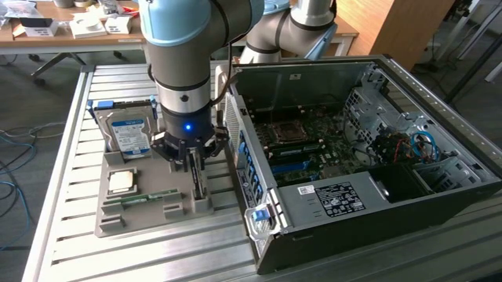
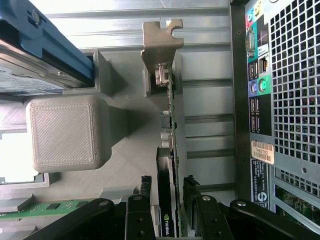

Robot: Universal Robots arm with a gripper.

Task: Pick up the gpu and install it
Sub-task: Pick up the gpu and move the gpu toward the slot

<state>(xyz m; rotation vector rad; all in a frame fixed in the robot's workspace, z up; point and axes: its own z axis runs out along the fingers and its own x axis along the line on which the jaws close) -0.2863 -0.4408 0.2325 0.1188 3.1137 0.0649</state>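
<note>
Tabletop of metal slats [image 1: 157,252] fills the lower part and left of the exterior view. On it, at the exterior view's right, lies an open computer case [image 1: 377,229] with its motherboard [image 1: 306,141] exposed. The grey and pale-blue arm [image 1: 182,53] comes down from the top centre of that view, just beside the case's rear panel. Left of the case sits a grey printed holder tray [image 1: 153,170]. A hard drive [image 1: 129,132] with a blue-white label stands upright at the tray's upper left; the gpu [image 1: 197,182] stands on edge in a slot along the tray's right side, nearest the case. A square processor chip [image 1: 121,181] lies flat at centre left of the tray, and a narrow green memory stick [image 1: 141,198] lies below it. The gripper [image 1: 190,158] hangs directly over the gpu. In the wrist view the gripper [image 2: 167,180] straddles the card [image 2: 167,150] edge-on; its black fingers [image 2: 145,192] stand apart, one on each side, with a sliver of gap to the board. The card's silver bracket [image 2: 160,40] sits at the far end, seated in the holder.
</note>
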